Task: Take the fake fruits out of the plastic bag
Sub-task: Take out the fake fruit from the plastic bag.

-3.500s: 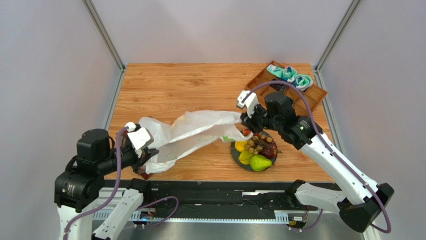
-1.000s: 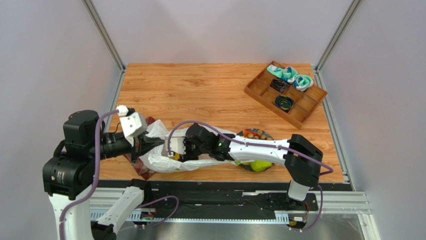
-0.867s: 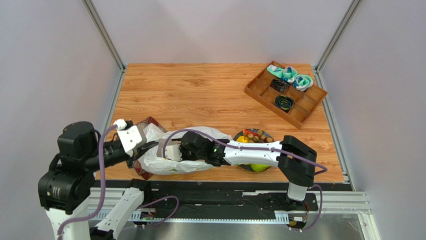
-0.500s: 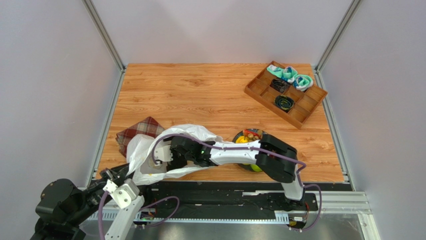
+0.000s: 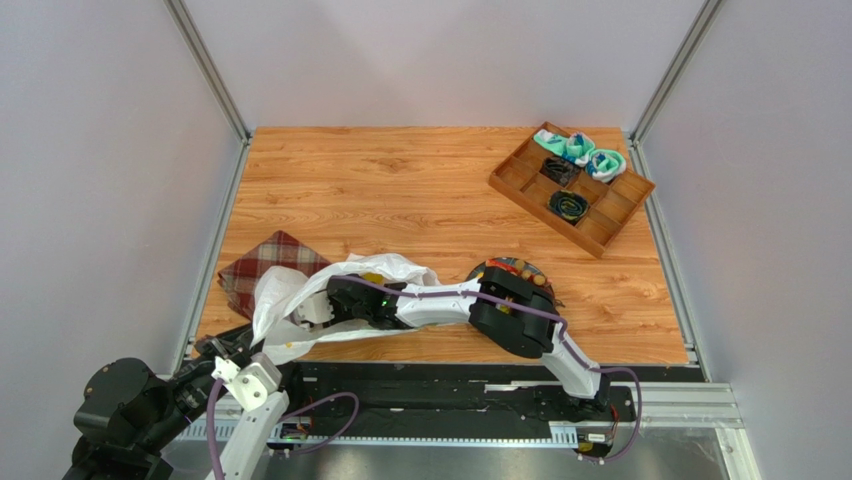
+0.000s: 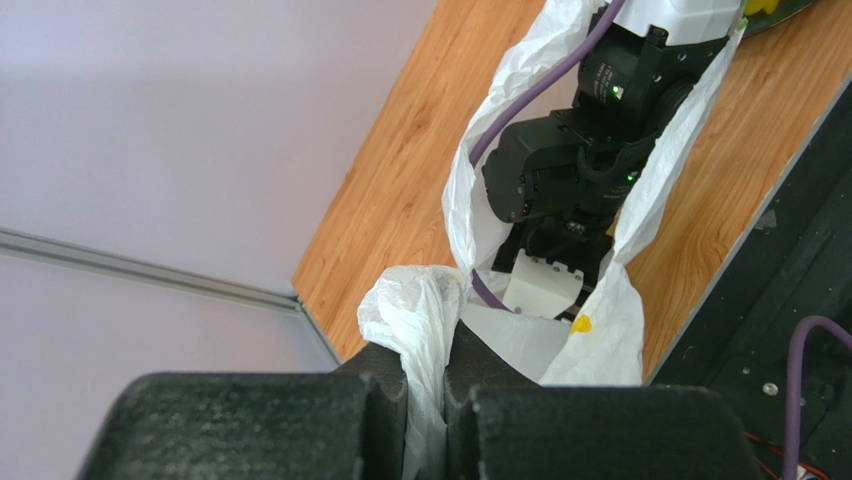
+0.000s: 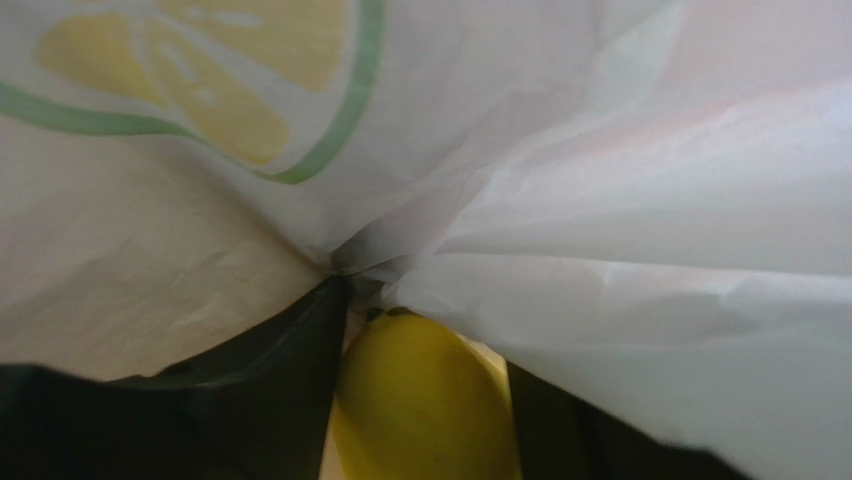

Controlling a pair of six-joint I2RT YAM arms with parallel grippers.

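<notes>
The white plastic bag [image 5: 345,275] lies crumpled at the near left of the table, its mouth towards the right. My left gripper [image 5: 228,348] is shut on the bag's near-left edge [image 6: 425,330], with film pinched between the pads. My right gripper [image 5: 300,315] is deep inside the bag; its wrist shows in the left wrist view [image 6: 570,180]. In the right wrist view its dark fingers [image 7: 290,350] close on a yellow mango [image 7: 420,410] under the bag film. Other fake fruits lie on a dark plate [image 5: 515,270], mostly hidden by the right arm.
A red plaid cloth [image 5: 262,270] lies flat beside the bag at the left. A wooden compartment tray [image 5: 600,215] with teal rolled socks [image 5: 580,150] stands at the far right. The black rail runs along the table's near edge.
My left arm has moved to the near-left edge, pulling the bag's edge with it and baring the plaid cloth. My right gripper has reached further left inside the bag.
</notes>
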